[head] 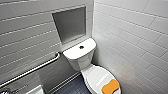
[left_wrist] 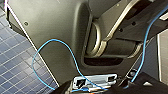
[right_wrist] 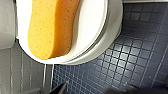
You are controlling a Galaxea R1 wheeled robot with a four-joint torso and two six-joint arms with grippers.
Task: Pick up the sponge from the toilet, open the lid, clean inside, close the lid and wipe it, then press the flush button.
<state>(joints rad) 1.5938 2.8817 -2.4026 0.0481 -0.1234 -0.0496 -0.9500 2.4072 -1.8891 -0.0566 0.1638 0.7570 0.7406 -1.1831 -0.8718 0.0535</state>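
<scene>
Orange foam sponge [head: 110,87] lies flat on the closed lid [head: 96,75], at its front end. I note its long axis running across the toilet [head: 79,53], not along it. Flush button [head: 81,47] sits mid tank top. Floor [head: 72,88] is dark blue small tile. Walls [head: 130,32] are white tile, with a grab bar [head: 32,70] on one. The right claw is spread wide; whether the left one is spread or pressed together I cannot tell.
</scene>
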